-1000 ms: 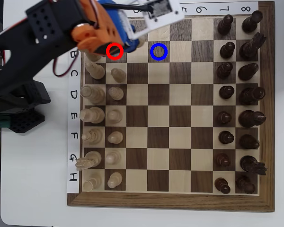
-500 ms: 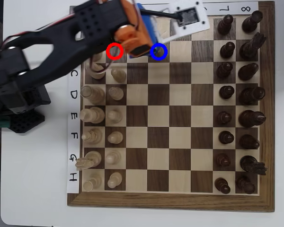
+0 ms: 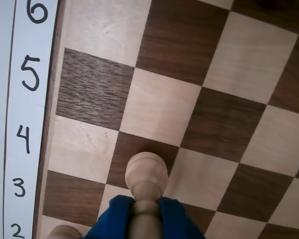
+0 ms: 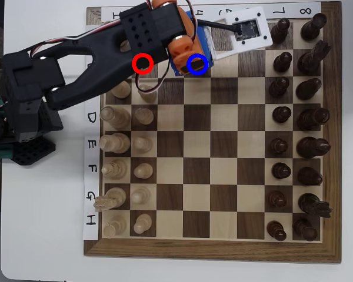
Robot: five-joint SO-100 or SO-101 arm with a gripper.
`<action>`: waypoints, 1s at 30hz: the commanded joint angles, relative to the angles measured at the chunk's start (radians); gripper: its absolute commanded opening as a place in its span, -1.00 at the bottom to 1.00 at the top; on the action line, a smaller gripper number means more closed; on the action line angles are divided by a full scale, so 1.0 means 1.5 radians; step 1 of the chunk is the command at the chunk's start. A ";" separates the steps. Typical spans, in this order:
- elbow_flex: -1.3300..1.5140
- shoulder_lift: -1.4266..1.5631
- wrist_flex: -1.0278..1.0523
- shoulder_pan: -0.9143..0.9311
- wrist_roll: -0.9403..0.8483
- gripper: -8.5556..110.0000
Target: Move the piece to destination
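In the wrist view my gripper (image 3: 145, 214) is shut on the piece (image 3: 146, 172), a pale pawn with a round head, its stem pinched between blue padded fingers (image 3: 112, 216). The pawn's head sits over a dark square (image 3: 127, 147) in the second file beside label 4. Whether its base touches the board cannot be told. In the overhead view my gripper (image 4: 193, 62) covers the destination square, where the blue ring (image 4: 206, 64) is drawn, and hides the pawn. The red ring (image 4: 142, 63) lies over the black arm.
Pale pieces (image 4: 142, 143) fill the two left files and dark pieces (image 4: 280, 144) the two right files. The white wrist camera mount (image 4: 247, 30) juts over the top of the board. Another pale piece (image 3: 65, 232) shows at the wrist view's bottom left.
The arm has swung right along the top rows, carrying the gripper from over the red ring to over the blue ring.
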 commanded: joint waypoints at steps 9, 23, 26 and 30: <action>-0.092 0.039 0.037 0.024 0.464 -0.86; -0.073 0.038 0.011 0.007 0.472 -0.86; -0.070 0.036 0.001 0.003 0.475 -0.86; -0.070 0.030 -0.005 -0.001 0.475 -0.86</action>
